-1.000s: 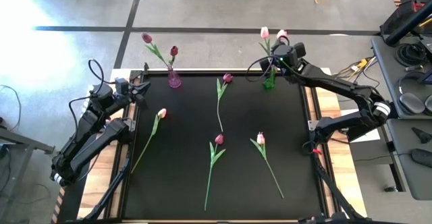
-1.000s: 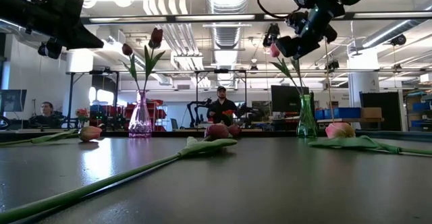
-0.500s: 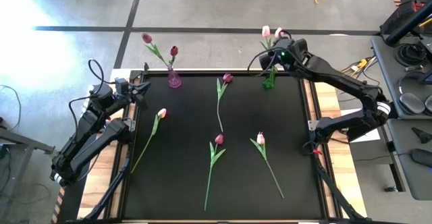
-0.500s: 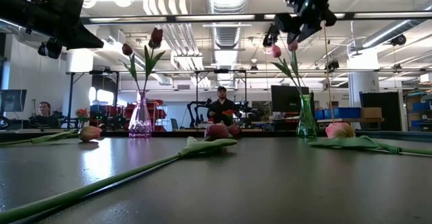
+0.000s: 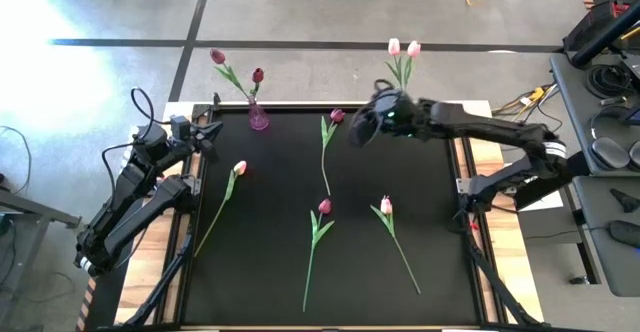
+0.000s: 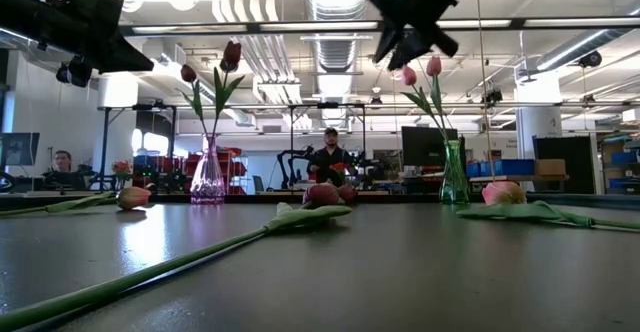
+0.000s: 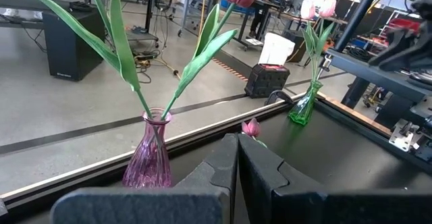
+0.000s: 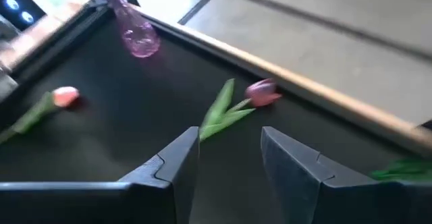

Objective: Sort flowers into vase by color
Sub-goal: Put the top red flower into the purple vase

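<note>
Black mat [image 5: 270, 272]: covers the table top; all loose flowers lie on it.
Pink vase [image 5: 258, 118]: at the far edge of the mat, toward the left arm's side; holds 2 dark magenta tulips [image 5: 257, 75], stems splayed apart.
Green vase [image 6: 453, 177]: at the far edge toward the right arm's side; holds 2 pale pink tulips [image 5: 403, 48]. In the high view the right arm covers the vase body.
Loose magenta tulip, far [image 5: 337, 116]: head near the far edge between the 2 vases, stem running toward the mat's middle.
Loose magenta tulip, near [image 5: 324, 207]: mid-mat, stem running toward the near edge.
Loose pale tulip, left [image 5: 240, 168]: head close to the left arm, stem angled toward the near-left corner.
Loose pale tulip, right [image 5: 386, 205]: just beside the near magenta one, stem angled toward the near-right.
Right gripper [image 8: 228, 158]: raised above the mat's far part, between the far magenta tulip and the green vase; fingers parted, empty gap, nothing held. Its wrist view looks down on the far magenta tulip's head and leaf.
Left gripper [image 7: 237, 158]: at the mat's far-left corner, near the pink vase; fingers pressed together, nothing between them.
Room: 2 people [image 6: 329, 154] well behind the table in the low view, the left one seated, the middle one standing.
</note>
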{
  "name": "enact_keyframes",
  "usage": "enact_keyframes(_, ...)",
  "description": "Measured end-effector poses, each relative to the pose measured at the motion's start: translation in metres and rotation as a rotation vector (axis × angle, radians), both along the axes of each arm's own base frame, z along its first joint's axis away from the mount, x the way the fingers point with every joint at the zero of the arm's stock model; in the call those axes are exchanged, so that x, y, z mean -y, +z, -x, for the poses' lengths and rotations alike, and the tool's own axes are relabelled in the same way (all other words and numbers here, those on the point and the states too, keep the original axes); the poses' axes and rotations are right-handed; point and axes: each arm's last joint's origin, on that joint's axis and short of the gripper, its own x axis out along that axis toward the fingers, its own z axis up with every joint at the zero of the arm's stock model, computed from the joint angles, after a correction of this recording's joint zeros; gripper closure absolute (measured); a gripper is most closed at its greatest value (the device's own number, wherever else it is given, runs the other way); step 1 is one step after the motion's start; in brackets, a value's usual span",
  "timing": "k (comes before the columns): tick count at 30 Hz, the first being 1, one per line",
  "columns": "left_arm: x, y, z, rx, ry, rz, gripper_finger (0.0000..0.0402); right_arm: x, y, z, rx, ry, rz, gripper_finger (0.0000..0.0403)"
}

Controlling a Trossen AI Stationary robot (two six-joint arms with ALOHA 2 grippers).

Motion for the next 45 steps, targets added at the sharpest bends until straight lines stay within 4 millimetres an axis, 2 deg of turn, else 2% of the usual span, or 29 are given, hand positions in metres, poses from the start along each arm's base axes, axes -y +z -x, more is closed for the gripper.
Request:
enact_keyframes(5, 0.000, 0.000, 0.000, 0.003, 0.000, -0.004, 0.0402, 0.009, -0.037, -0.036, 0.049, -0.105, -0.136, 0.0250)
enact_keyframes(11, 0.000, 0.000, 0.000, 0.004, -0.002, -0.006, 0.0402, 0.028, -0.084, -0.072, 0.042, -0.256, -0.270, 0.0215)
enact_keyframes(16, 0.000, 0.000, 0.000, 0.006, -0.002, -0.007, 0.0402, 0.041, -0.127, -0.094, -0.002, -0.350, -0.374, 0.0196)
enact_keyframes(25, 0.002, 0.001, 0.001, 0.012, -0.002, -0.016, 0.0402, 0.051, -0.177, -0.123, -0.095, -0.337, -0.425, 0.0216)
enact_keyframes(31, 0.002, 0.001, 0.002, 0.015, -0.001, -0.020, 0.0402, 0.053, -0.193, -0.133, -0.103, -0.351, -0.457, 0.0244)
enact_keyframes(45, 0.003, 0.001, 0.002, 0.016, -0.007, -0.021, 0.0402, 0.054, -0.199, -0.141, -0.127, -0.282, -0.475, 0.0305)
